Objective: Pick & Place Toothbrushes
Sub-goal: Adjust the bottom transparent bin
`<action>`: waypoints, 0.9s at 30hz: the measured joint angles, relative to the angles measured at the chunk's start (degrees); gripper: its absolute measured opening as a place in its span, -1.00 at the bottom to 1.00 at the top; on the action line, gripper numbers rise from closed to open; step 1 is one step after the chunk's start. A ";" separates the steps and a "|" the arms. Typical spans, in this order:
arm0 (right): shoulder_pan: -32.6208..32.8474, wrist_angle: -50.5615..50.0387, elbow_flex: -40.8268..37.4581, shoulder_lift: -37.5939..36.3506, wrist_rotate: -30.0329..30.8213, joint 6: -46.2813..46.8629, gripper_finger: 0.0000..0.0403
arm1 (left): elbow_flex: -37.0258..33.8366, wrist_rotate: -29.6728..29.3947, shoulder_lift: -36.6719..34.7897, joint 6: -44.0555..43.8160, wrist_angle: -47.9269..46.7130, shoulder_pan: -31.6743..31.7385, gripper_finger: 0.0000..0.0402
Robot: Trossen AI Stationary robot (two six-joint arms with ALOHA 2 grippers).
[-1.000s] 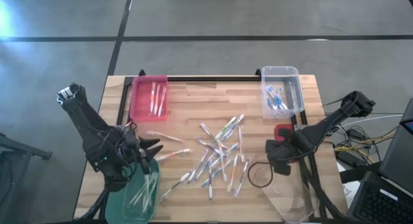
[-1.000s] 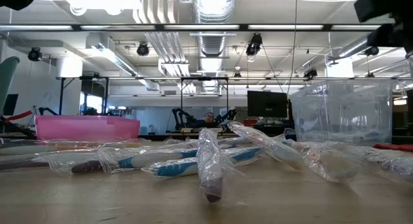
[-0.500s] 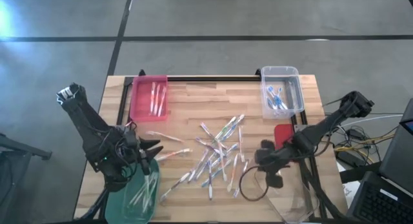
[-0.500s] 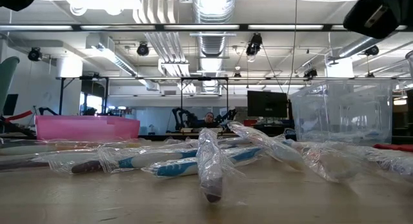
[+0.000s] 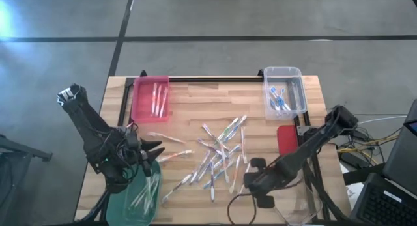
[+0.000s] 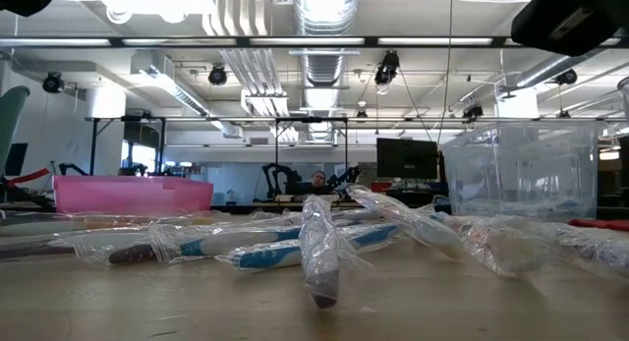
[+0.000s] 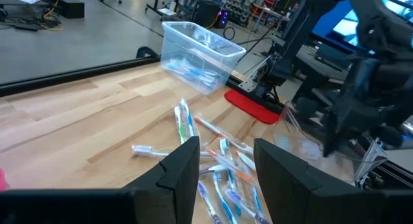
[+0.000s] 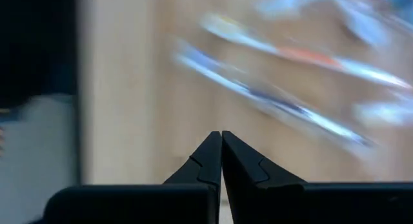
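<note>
High view: toothbrushes (image 5: 221, 154) lie scattered mid-frame on the wood table (image 5: 189, 102), a few more in the pink bin (image 5: 150, 98) upper left, clear bin (image 5: 284, 92) upper right & green bin (image 5: 138, 195) lower left. Right gripper (image 5: 249, 180) (fingers pressed together, holding nothing) sits at the pile's lower-right edge. Left gripper (image 5: 158, 150), fingers apart & empty, hangs left of the pile.
</note>
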 joint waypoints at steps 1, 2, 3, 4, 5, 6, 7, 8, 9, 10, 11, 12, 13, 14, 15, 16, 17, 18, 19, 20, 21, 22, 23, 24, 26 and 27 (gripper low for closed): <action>-0.03 -4.34 1.80 1.26 1.56 0.43 -0.96 | 0.00 0.01 0.00 0.00 -0.02 0.00 -0.25; -0.07 -8.65 3.30 2.43 3.02 1.32 -0.96 | 0.00 0.00 0.00 0.00 0.00 -0.01 -0.25; -0.11 -12.55 4.65 3.57 4.00 2.06 -0.96 | 0.00 0.00 0.00 0.00 0.00 0.00 -0.24; -0.16 -15.68 5.42 4.53 4.51 2.49 -0.96 | 0.00 0.02 0.00 0.00 -0.01 -0.01 -0.24; -0.18 -17.79 6.05 5.37 4.64 2.58 -0.96 | 0.00 0.03 0.00 0.00 0.00 0.00 -0.25; -0.18 -18.77 6.54 6.06 4.58 2.63 -0.96 | 0.00 0.05 0.00 0.01 0.01 -0.01 -0.25; -0.11 -19.16 6.86 6.53 4.54 2.63 -0.96 | 0.00 0.09 0.00 0.01 0.00 0.00 -0.24; -0.09 -19.78 7.03 6.73 4.17 2.67 -0.96 | 0.00 0.17 0.00 0.02 0.00 0.00 -0.24; -0.07 -20.15 7.03 6.79 3.71 2.69 -0.96 | 0.00 0.33 0.00 0.05 0.00 -0.02 -0.25; -0.07 -20.37 7.03 6.87 3.23 2.87 -0.96 | 0.00 0.37 0.00 0.07 0.00 0.00 -0.25; -0.07 -20.17 6.99 6.89 2.98 3.22 -0.96 | 0.00 0.44 0.00 0.07 0.00 0.00 -0.24; -0.10 -20.14 6.73 6.83 2.83 3.76 -0.96 | 0.00 0.52 0.00 0.07 0.00 0.00 -0.24; -0.11 -20.51 6.43 6.69 2.71 4.53 -0.96 | 0.00 0.55 0.00 0.07 0.00 0.00 -0.25; -0.11 -21.16 6.18 6.43 2.32 5.44 -0.96 | 0.00 0.55 0.00 0.08 0.00 -0.02 -0.25; -0.10 -21.78 5.90 5.95 1.86 6.43 -0.96 | 0.00 0.56 0.00 0.14 0.00 0.00 -0.24; 0.08 -22.40 5.59 5.41 1.29 7.63 -0.96 | 0.00 0.57 0.00 0.17 0.00 0.00 -0.24; 0.38 -23.23 5.36 4.96 0.91 8.87 -0.96 | 0.00 0.57 0.00 0.17 0.00 -0.01 -0.25; 0.69 -23.75 5.20 4.62 0.61 9.74 -0.96 | 0.00 0.58 0.00 0.20 0.00 0.00 -0.24; 1.10 -24.02 5.08 4.28 0.01 10.30 -0.96 | 0.00 0.59 0.00 0.20 -0.01 0.00 -0.24; 1.59 -23.78 5.00 3.95 -0.13 10.65 -0.96 | 0.00 0.59 0.00 0.30 0.00 -0.02 -0.24; 1.99 -22.88 5.00 3.46 -0.13 10.70 -0.96 | 0.00 0.59 0.00 0.40 0.00 0.00 -0.25; 2.45 -21.58 5.00 2.82 -0.14 10.65 -0.96 | 0.00 0.59 0.00 0.44 0.00 0.00 -0.24; 2.94 -20.52 5.00 1.94 -0.12 10.71 -0.96 | 0.00 0.60 0.00 0.47 0.00 0.00 -0.24; 3.55 -20.27 5.00 0.96 -0.15 11.65 -0.96 | 0.00 0.59 0.00 0.48 0.00 0.00 -0.25; 5.11 -21.02 5.00 -1.09 -0.17 15.66 -0.96 | 0.00 0.60 0.00 0.50 -0.01 -0.02 -0.24; 6.34 -21.41 5.00 -2.20 -0.23 18.11 -0.96 | 0.00 0.63 0.00 0.50 0.00 -0.01 -0.24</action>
